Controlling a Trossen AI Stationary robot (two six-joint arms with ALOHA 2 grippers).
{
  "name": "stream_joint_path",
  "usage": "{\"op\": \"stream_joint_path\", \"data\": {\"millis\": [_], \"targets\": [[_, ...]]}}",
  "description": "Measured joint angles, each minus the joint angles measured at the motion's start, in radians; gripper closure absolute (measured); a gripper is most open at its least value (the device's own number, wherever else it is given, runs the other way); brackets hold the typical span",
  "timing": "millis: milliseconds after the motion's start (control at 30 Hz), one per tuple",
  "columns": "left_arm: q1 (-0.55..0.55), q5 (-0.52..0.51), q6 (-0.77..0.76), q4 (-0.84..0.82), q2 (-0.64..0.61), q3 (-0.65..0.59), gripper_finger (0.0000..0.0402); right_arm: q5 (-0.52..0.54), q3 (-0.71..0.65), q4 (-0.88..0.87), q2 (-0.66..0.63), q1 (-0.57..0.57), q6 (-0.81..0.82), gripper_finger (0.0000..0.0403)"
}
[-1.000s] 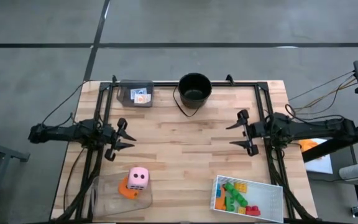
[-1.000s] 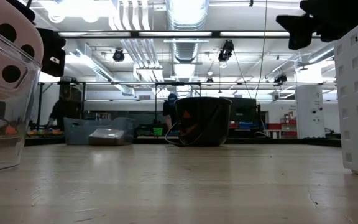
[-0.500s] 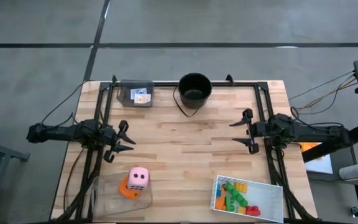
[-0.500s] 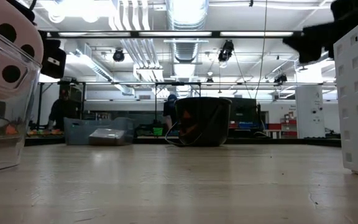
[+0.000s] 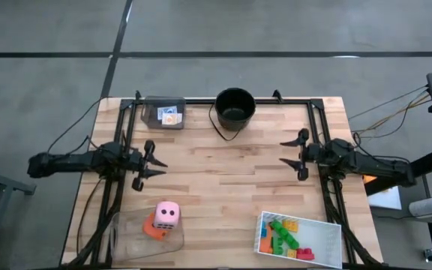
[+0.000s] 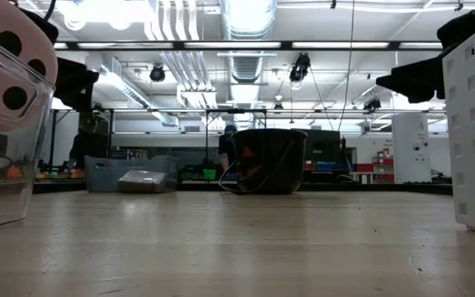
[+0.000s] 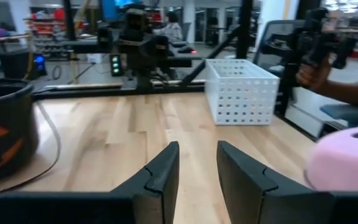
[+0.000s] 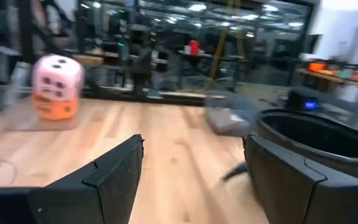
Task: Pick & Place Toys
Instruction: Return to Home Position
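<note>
High view: the left pincer [image 5: 156,169] hangs at the left edge of the counter [image 5: 223,180], its fingers parted and empty. The right pincer [image 5: 284,152] mirrors it at the right edge, spread wider, also empty. The pink die [image 5: 167,214] sits stacked on the orange die [image 5: 154,228] in the clear bin [image 5: 126,238] at the near-left corner. That puts both dice nearer the left arm, toward the near edge from its pincer and apart from it. The bricks [image 5: 282,236] lie in the white tray [image 5: 330,240] at the near-right corner, nearer the right arm. The cards [image 5: 171,117] rest in a small clear tray [image 5: 154,112] beside the black bucket [image 5: 235,106] at the far edge. No toy lies loose between the pincers, so I judge that pulling back to rest needs only clearance from these containers, which both arms have.

Low view: the pink die [image 6: 7,41] shows high against the clear bin's wall [image 6: 11,173]; the bucket [image 6: 270,161] stands far behind, and both arms hang off the counter.

Left wrist view: nothing lies between the parted fingers [image 7: 160,177]; the pink die [image 7: 344,158] is close by, off their line.

Right wrist view: the wide-set fingers [image 8: 114,174] frame bare wood; the dice [image 8: 57,87] sit far across the counter.
</note>
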Motion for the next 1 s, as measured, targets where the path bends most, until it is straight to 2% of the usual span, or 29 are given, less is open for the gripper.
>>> {"op": "stream_joint_path", "data": {"millis": [133, 1000], "targets": [[0.033, -0.003, -0.015, 0.009, 0.001, -0.004, 0.0291, 0.052, 0.0, -0.01, 0.003, -0.013, -0.024, 0.0128], [0.035, -0.007, -0.051, 0.031, 0.003, -0.01, 0.0291, 0.058, -0.001, -0.004, 0.028, -0.081, -0.07, 0.0128]]}}
